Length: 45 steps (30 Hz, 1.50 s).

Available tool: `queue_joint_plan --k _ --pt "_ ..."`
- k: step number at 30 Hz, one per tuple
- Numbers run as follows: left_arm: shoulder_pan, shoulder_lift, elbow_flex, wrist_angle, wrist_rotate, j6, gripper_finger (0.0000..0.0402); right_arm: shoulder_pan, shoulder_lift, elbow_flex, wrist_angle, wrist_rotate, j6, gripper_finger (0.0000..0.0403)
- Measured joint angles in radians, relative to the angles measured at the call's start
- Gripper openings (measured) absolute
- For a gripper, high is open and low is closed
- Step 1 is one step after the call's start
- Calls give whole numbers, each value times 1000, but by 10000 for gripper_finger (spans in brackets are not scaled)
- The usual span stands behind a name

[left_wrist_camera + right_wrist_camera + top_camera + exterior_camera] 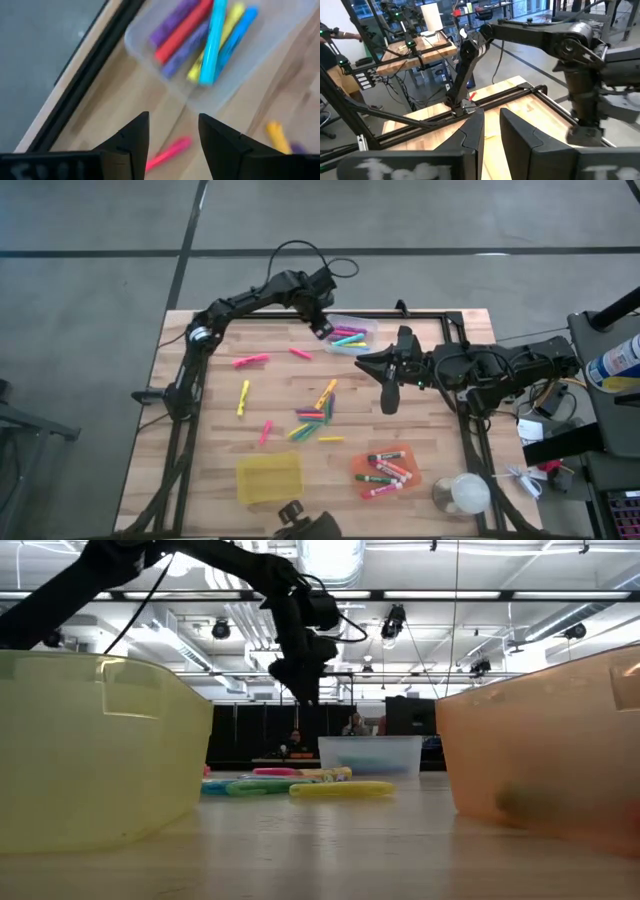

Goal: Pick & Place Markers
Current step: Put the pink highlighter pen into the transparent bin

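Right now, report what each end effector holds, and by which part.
Nothing held: the left end effector is open beside the clear bin; the right end effector is empty above the table.

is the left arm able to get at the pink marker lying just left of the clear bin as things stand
Probably yes. The left end effector hangs open by the clear bin, and the pink marker lies alone on bare wood close beside it, with nothing over it.
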Motion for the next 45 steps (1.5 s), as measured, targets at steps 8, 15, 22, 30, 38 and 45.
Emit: queue_joint_plan --k 8,15,22,30,38,45 --pt "35 -145 -240 -18 -3 17 163 0 1 0 1 0 0 57" --pt "36 -340 -534 44 -1 22 163 0 2 0 1 0 -3 57" --pt "42 -499 -786 94 -5 2 163 0 2 0 1 0 -6 57" --pt "42 -586 -988 99 -5 -18 163 0 5 -2 1 -1 -3 57" --pt "44 -656 -1074 176 -71 -18 163 0 24 -5 1 -1 3 57" --pt "69 -650 -1136 270 -137 15 163 0 24 -6 1 -4 29 57"
